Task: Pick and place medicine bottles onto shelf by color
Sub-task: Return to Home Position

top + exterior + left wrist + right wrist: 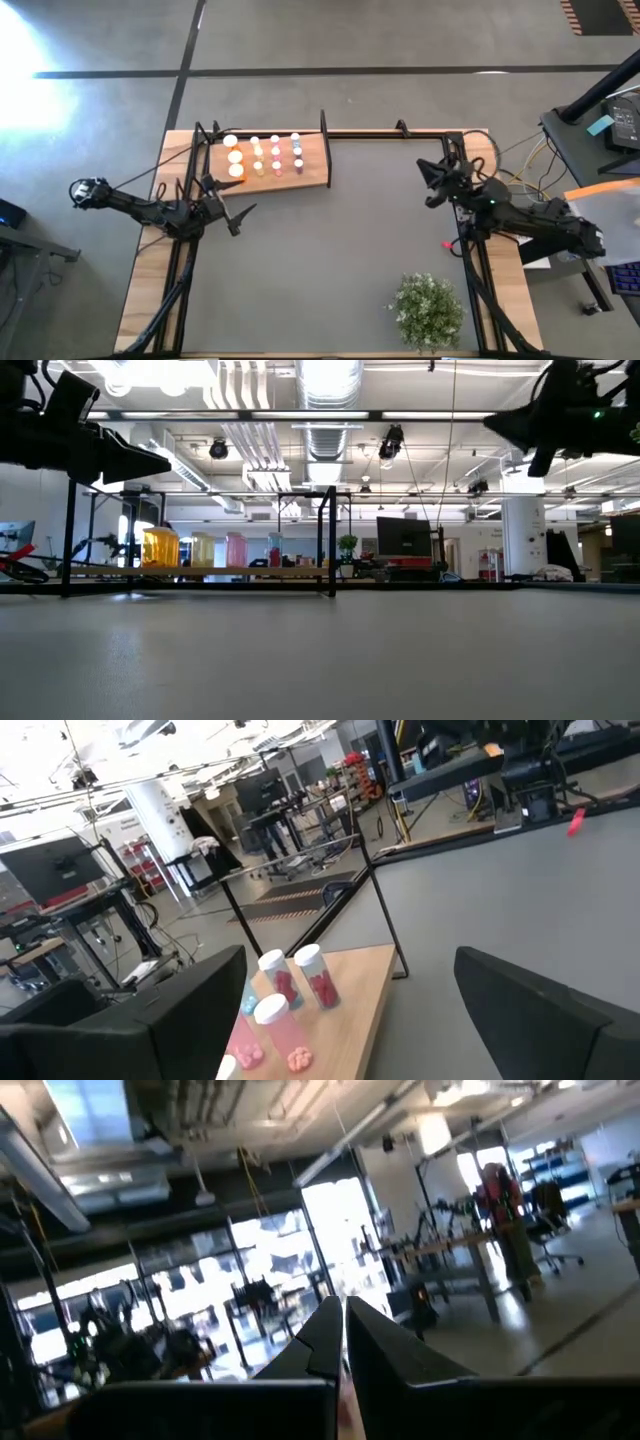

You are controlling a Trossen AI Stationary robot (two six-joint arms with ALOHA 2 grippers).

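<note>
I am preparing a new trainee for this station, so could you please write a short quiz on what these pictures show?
1. True or false: the plant stands on the shelf.
2. Where are the bottles that can be seen? A: on the shelf. B: in the left gripper. C: beside the plant.
3. Which one has its fingers spread wide apart, the left gripper or the right gripper?

Key: 1 false, the plant stands on the table mat near the right arm, far from the shelf. 2 A. 3 the left gripper; the right one is shut.
</note>
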